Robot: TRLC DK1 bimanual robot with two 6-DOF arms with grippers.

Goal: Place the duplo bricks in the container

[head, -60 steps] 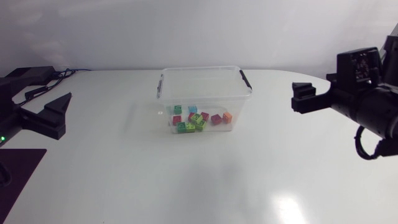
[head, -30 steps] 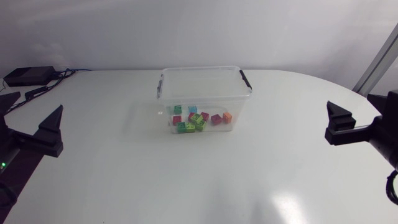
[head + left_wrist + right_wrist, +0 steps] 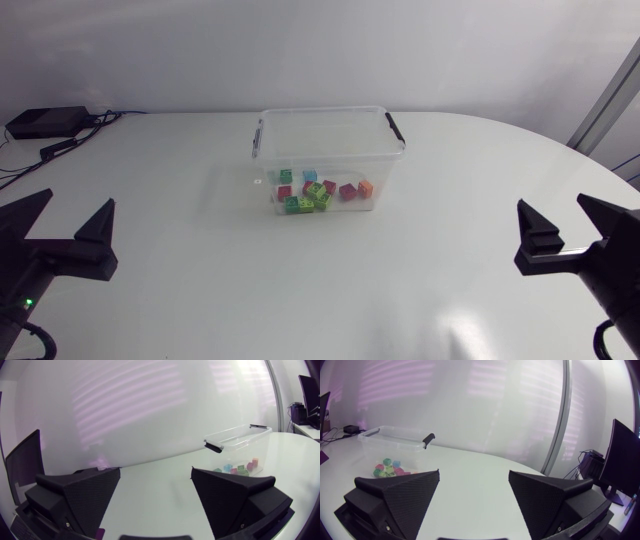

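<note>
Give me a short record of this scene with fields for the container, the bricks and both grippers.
container: clear, no lid on, at the middle of the table
duplo bricks: all those seen lie inside the container, on its floor
left gripper: fingers open, empty, apart from the container
right gripper: fingers open, empty, apart from the container

White table (image 3: 300, 290), black box (image 3: 45, 122), cables (image 3: 62, 147) beside it

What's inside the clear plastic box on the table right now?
The box holds a loose pile of small bricks, green, red, blue and orange, on its floor. Some overlap, hiding the exact count.
</note>
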